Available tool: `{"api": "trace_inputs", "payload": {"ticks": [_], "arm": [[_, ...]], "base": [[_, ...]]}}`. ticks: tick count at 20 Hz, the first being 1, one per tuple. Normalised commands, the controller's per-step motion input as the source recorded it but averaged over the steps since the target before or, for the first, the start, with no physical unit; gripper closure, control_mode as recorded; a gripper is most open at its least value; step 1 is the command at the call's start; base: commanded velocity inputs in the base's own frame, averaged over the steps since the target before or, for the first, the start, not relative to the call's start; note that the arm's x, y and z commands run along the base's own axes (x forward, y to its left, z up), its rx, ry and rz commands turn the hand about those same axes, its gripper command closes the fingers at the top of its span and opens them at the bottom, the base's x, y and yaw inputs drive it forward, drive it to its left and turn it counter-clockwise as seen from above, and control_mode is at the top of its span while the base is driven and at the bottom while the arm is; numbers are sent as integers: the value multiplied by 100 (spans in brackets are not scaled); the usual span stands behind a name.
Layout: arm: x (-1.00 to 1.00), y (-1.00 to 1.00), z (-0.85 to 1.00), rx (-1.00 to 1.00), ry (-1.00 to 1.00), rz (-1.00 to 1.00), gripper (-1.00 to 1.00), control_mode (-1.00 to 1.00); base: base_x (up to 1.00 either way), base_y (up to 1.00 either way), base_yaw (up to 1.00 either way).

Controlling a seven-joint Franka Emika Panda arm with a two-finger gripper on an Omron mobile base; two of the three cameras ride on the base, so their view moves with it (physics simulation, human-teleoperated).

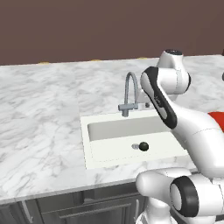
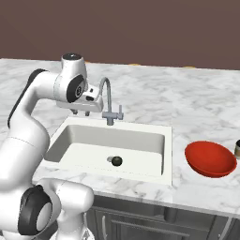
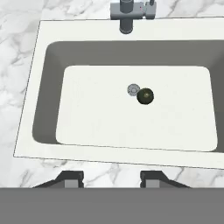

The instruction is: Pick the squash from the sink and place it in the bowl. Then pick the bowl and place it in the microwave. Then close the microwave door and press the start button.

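Note:
The squash (image 3: 145, 96), a small dark green ball, lies on the floor of the sink (image 3: 48, 57) right beside the round drain (image 3: 133, 89). The base views show the same squash (image 1: 143, 146) (image 2: 116, 161) near the middle of the basin (image 1: 85, 140) (image 2: 168, 154). My gripper (image 2: 82, 112) (image 3: 111, 180) hangs above the sink's left part, pointing down, open with nothing between its fingers. The red bowl (image 2: 210, 158) (image 1: 217, 119) stands empty on the marble to the right of the sink. The microwave and its door are out of view.
A curved grey faucet (image 1: 129, 94) (image 2: 108, 101) (image 3: 131, 15) rises at the sink's back edge, across the basin from my hand. A small dark object (image 2: 237, 149) sits just right of the bowl. White marble counter (image 1: 39, 113) spreads to the left, with a brown wall behind.

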Motion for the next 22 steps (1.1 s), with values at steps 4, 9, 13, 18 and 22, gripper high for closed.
{"api": "trace_inputs", "payload": {"ticks": [4, 9, 13, 18, 22], "arm": [[-3, -16, -2, 0, 0, 0, -100, -100], [-46, -51, -44, 0, 1, 0, -100, -100], [-32, -58, -98, -1, 1, 1, -100, -100], [0, -62, -91, 0, 3, 3, -100, -100], [61, -12, -72, 0, 0, 0, -100, -100]], "base": [[0, 0, 0], [0, 0, 0], [0, 0, 0], [0, 0, 0], [0, 0, 0]]}}
